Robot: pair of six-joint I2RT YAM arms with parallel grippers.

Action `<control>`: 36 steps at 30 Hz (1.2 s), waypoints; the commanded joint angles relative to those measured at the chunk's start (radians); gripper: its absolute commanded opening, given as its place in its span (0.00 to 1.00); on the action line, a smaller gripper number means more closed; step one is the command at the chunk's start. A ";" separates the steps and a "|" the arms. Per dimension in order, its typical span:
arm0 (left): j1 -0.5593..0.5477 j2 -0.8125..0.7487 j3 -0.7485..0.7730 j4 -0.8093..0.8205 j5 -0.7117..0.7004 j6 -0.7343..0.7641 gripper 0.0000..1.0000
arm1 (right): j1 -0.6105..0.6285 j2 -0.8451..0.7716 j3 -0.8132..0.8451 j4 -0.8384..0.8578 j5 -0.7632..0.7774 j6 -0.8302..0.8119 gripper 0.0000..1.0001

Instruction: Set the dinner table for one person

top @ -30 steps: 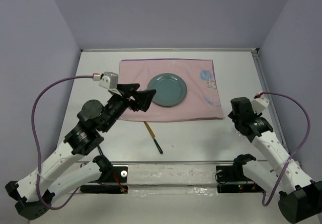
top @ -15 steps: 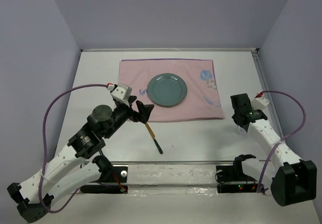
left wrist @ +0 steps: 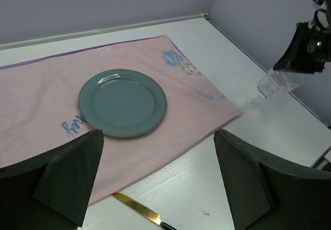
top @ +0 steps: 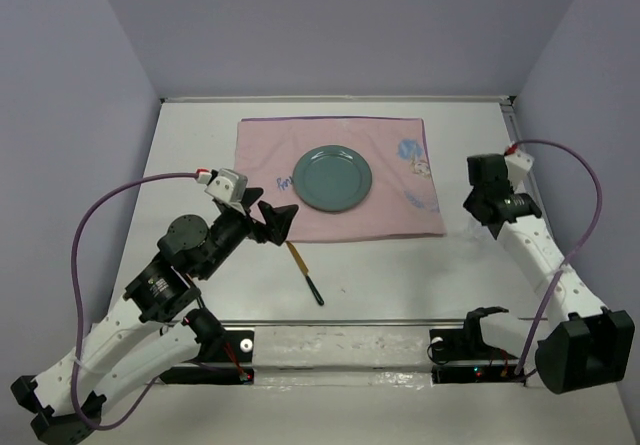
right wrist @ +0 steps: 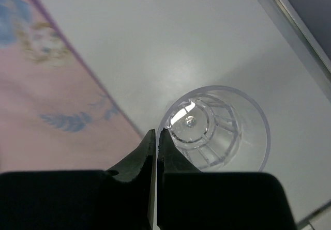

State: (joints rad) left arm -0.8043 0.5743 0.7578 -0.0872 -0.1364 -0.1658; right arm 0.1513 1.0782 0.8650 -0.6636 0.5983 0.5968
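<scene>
- Above the table (top: 400,265), beside the cloth (top: 265,145), the right gripper (right wrist: 156,132) was pressed together at the glass (right wrist: 220,137) rim, hold unclear
- Left gripper (top: 272,215) hung spread wide near the knife (top: 305,273)
- A slow carry seemed wise

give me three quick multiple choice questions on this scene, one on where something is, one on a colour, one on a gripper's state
1. Where is the knife?
A) on a tray
B) on the table, by the near edge of the cloth
C) in the left gripper

2. What colour is the plate?
A) white
B) teal
C) red

3. How is the right gripper?
A) wide open
B) shut on a spoon
C) shut at the rim of the glass

Answers:
1 B, the knife lies on bare table just off the cloth.
2 B, the plate shows teal against the pink cloth.
3 C, the right wrist view shows the fingertips together at the glass rim.
</scene>
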 commanded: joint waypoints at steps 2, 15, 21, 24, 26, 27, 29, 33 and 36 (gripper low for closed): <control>0.048 -0.007 0.000 0.044 -0.015 0.017 0.99 | 0.132 0.261 0.365 0.182 -0.135 -0.295 0.00; 0.063 -0.004 -0.009 0.044 -0.074 0.022 0.99 | 0.171 0.997 1.169 0.133 -0.361 -0.634 0.00; 0.077 0.010 -0.011 0.047 -0.075 0.022 0.99 | 0.150 1.170 1.336 0.088 -0.345 -0.634 0.00; 0.082 0.013 -0.012 0.047 -0.075 0.023 0.99 | 0.140 1.212 1.375 0.088 -0.351 -0.632 0.00; 0.088 0.016 -0.012 0.050 -0.072 0.022 0.99 | 0.131 1.229 1.394 0.088 -0.364 -0.632 0.00; 0.091 0.019 -0.012 0.050 -0.069 0.020 0.99 | 0.120 1.244 1.399 0.088 -0.376 -0.634 0.00; 0.102 0.025 -0.012 0.052 -0.060 0.020 0.99 | 0.120 1.266 1.417 0.088 -0.373 -0.650 0.00; 0.114 0.032 -0.012 0.052 -0.062 0.020 0.99 | 0.120 1.312 1.437 0.091 -0.348 -0.675 0.00; 0.125 0.035 -0.014 0.052 -0.066 0.020 0.99 | 0.120 1.326 1.431 0.091 -0.330 -0.677 0.01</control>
State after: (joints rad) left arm -0.6956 0.6071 0.7521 -0.0868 -0.1955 -0.1646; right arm 0.2657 2.3909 2.2585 -0.5922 0.2401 -0.0437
